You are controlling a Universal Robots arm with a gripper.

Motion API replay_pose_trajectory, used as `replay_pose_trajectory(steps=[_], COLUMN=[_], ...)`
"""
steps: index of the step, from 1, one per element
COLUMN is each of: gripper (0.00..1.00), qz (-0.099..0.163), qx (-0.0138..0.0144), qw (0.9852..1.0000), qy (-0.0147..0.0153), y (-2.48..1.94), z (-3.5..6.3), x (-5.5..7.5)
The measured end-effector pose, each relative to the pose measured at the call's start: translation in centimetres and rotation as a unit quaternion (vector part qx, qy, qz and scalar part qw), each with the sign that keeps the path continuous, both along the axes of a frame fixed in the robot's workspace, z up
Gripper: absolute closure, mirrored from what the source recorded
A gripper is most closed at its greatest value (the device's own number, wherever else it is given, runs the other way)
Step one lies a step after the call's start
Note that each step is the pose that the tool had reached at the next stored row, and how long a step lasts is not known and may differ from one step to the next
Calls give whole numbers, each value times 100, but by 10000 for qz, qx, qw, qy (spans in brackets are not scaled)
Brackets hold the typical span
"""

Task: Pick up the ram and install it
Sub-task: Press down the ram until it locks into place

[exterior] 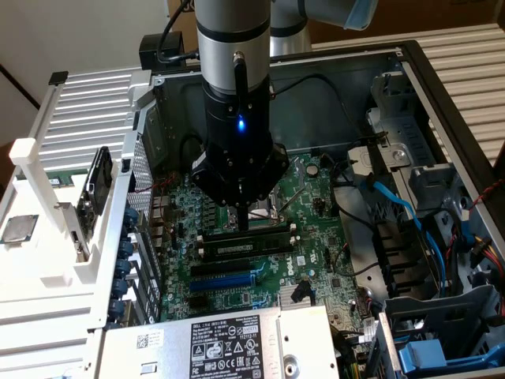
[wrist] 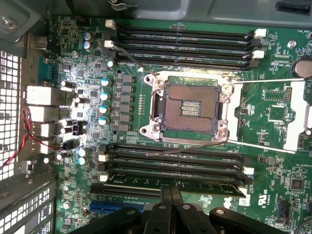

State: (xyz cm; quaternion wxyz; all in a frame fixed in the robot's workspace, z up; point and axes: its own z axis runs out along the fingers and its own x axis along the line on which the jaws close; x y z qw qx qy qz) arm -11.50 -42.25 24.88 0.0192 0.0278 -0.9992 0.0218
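Observation:
The ram (exterior: 246, 245), a long dark stick with a small pale label, stands on edge in one of the black memory slots below the CPU socket (wrist: 190, 105). In the wrist view the ram (wrist: 209, 188) runs along the slot nearest the blue expansion slot (wrist: 114, 207). My gripper (exterior: 242, 224) hangs straight down over the ram's middle. Its two black fingers (wrist: 165, 200) are shut flat against each other with their tips at the stick's top edge, not clamped around it. Whether they press on it I cannot tell.
The open computer case holds the green motherboard (exterior: 316, 197). A second bank of memory slots (wrist: 185, 44) lies beyond the socket. Blue cables (exterior: 398, 209) and drive bays fill the exterior view's right, the labelled power supply (exterior: 221, 343) sits in front, and a white rack (exterior: 47, 221) stands at the left.

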Motion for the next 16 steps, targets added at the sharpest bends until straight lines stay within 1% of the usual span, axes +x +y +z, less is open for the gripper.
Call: replay_pose_trajectory(steps=[7, 16], gripper=[90, 90], qz=[0, 0], qx=[0, 0], qw=[10000, 10000], qy=[0, -1], y=[0, 0], z=[0, 0], x=[-33, -192])
